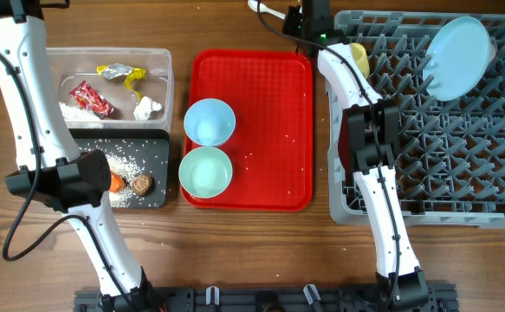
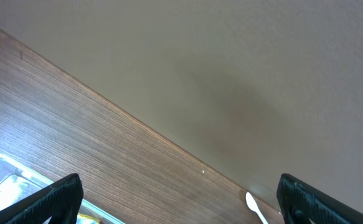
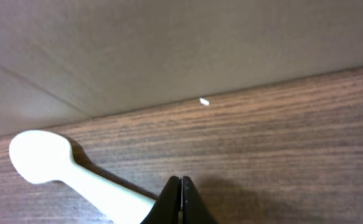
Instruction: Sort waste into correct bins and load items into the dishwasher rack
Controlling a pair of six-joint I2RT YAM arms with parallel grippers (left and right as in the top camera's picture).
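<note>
A white plastic spoon (image 1: 265,9) lies at the table's back edge. My right gripper (image 3: 180,186) is shut just over the end of its handle; the spoon (image 3: 47,160) runs in under the left finger and nothing shows between the jaws. My left gripper (image 2: 180,186) hangs open and empty over the back left of the table, with the clear tub's corner (image 2: 7,177) below it and the spoon (image 2: 254,205) at lower right. The grey rack (image 1: 495,186) holds a light blue plate (image 1: 457,56) and a yellow cup (image 1: 359,59).
The clear tub (image 1: 164,61) holds a red wrapper (image 1: 90,98), a silver-yellow wrapper (image 1: 122,75), a tissue (image 1: 148,108) and rice. The black tray (image 1: 152,152) holds rice, a carrot (image 1: 116,183) and a brown lump (image 1: 143,183). The red tray (image 1: 274,130) carries a light blue bowl (image 1: 210,121) and a mint bowl (image 1: 205,171).
</note>
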